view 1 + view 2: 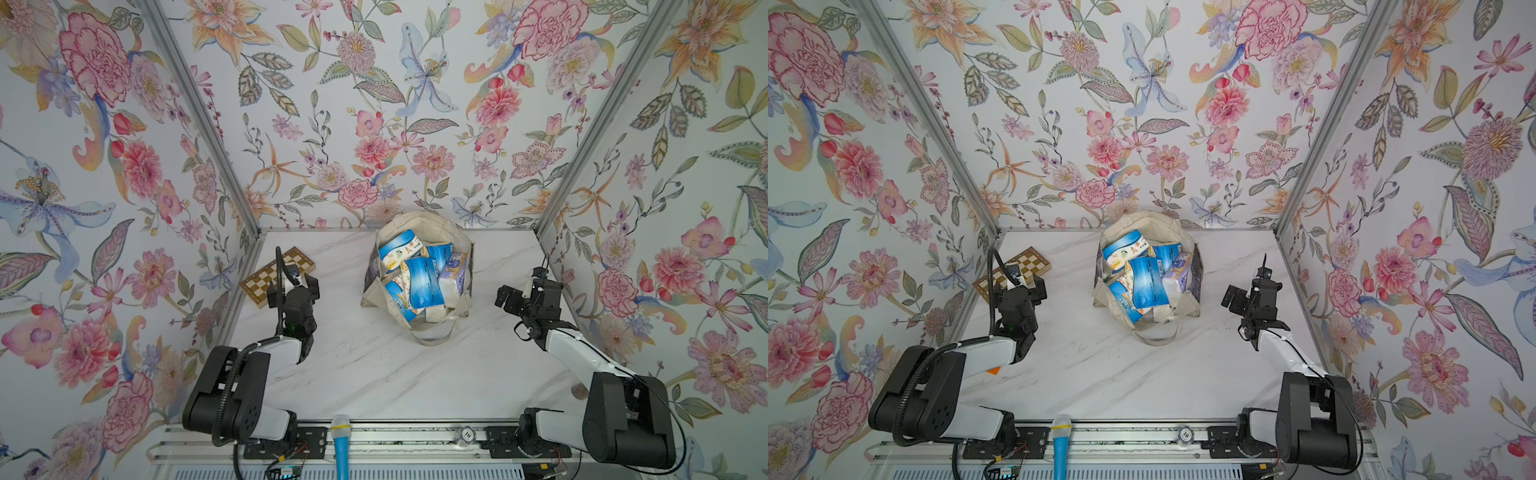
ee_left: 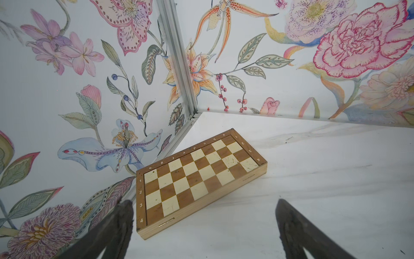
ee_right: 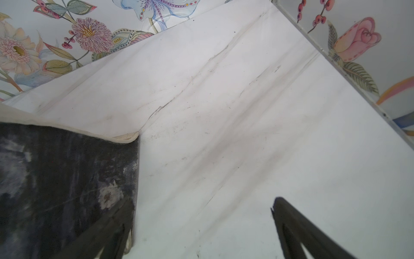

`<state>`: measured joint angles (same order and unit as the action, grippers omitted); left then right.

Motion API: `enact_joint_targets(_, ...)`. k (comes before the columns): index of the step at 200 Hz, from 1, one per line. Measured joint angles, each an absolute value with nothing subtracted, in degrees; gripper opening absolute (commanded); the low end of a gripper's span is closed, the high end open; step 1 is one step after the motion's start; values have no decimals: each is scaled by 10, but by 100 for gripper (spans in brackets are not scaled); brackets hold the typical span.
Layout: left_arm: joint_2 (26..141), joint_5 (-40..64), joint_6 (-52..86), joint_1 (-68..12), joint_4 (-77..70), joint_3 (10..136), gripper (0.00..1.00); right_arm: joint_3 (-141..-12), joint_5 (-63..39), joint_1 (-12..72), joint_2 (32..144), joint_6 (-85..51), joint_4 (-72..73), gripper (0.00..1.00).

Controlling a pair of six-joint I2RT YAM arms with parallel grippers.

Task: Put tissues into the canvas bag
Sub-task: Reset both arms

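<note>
Both top views overhead, whole table shared; wrist views low, close, facing far corners.

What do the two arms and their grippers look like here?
The left arm and right arm have white link shells and bulky black joint housings. A ribbed black conduit loops along the left; a thin black cable trails the right. The left gripper and right gripper are black, with dark tapered fingers.

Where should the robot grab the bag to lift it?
By the handle loop lying on the table at the bag's near edge, coming down from above on the robot's side. The strap is thin and free; the bag's mouth is wide, floppy and stuffed with tissues.
</note>
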<state>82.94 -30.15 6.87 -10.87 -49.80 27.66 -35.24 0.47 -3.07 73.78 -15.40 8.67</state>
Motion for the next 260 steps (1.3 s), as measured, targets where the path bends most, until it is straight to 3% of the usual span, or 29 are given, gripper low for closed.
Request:
enact_joint_targets(35, 829, -314, 50, -109, -462, 301, 99, -352, 11, -30, 738, -149, 97, 99)
enact_joint_targets(79, 877, -322, 5, -109, -623, 168, 99, -353, 20, -17, 765, -147, 119, 99)
enact_joint_targets(135, 878, -315, -11, -109, -731, 145, 99, -321, 54, 25, 768, -107, 210, 99)
enact_joint_targets(172, 908, -247, -26, -109, -844, 26, 99, -281, 75, 39, 763, -78, 273, 99)
enact_joint_targets(260, 907, -139, -26, -71, -822, 98, 99, -189, 135, 42, 756, -18, 446, 99)
